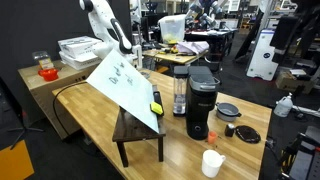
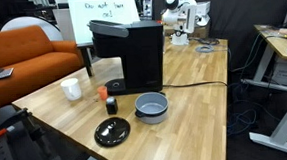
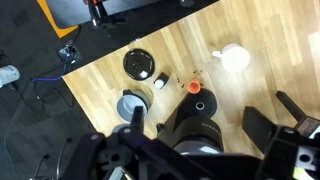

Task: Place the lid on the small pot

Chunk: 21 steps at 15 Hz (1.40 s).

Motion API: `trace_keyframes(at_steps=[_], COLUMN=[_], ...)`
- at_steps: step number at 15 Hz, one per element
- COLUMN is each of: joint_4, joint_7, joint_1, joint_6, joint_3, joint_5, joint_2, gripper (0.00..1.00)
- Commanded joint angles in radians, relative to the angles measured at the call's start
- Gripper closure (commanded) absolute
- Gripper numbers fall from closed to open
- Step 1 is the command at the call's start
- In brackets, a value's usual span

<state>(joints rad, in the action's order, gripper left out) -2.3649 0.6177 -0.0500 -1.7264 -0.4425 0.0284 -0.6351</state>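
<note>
The lid (image 2: pixel 113 132) is a flat round black disc lying on the wooden table near its front edge; it also shows in an exterior view (image 1: pixel 247 134) and in the wrist view (image 3: pixel 139 65). The small pot (image 2: pixel 151 108) stands uncovered beside it, next to the black coffee maker (image 2: pixel 132 56); it also shows in an exterior view (image 1: pixel 228 110) and in the wrist view (image 3: pixel 131 105). My gripper (image 3: pixel 205 125) is high above the table, far from both, with its fingers apart and nothing between them. The arm (image 1: pixel 112 25) is at the table's far end.
A white mug (image 2: pixel 72 89), a small dark cup (image 2: pixel 111 105) and a small orange object (image 2: pixel 102 93) stand near the coffee maker. A tilted whiteboard (image 1: pixel 125 80) and a clear jar (image 1: pixel 180 90) stand further along the table. A cable (image 2: pixel 199 85) runs across it.
</note>
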Motion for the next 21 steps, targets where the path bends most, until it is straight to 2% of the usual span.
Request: trace_keyframes(at_steps=[1,5,11,12,21], joint_4=[0.002,-0.041,-0.165,-0.146,-0.168], joint_7=[0.014,-0.041,0.029,0.010,0.030], joint_1=[-0.028,-0.056,-0.004,-0.028,-0.022], joint_6=[0.001,-0.082,-0.100,-0.077,-0.103], joint_3=[0.022,0.088,0.099,0.111,0.115], joint_5=[-0.015,0.073,-0.039,-0.023,-0.037], joint_2=[0.009,0.019,0.077,0.068,0.084], gripper=[0.00,0.00,0.00,0.00,0.00])
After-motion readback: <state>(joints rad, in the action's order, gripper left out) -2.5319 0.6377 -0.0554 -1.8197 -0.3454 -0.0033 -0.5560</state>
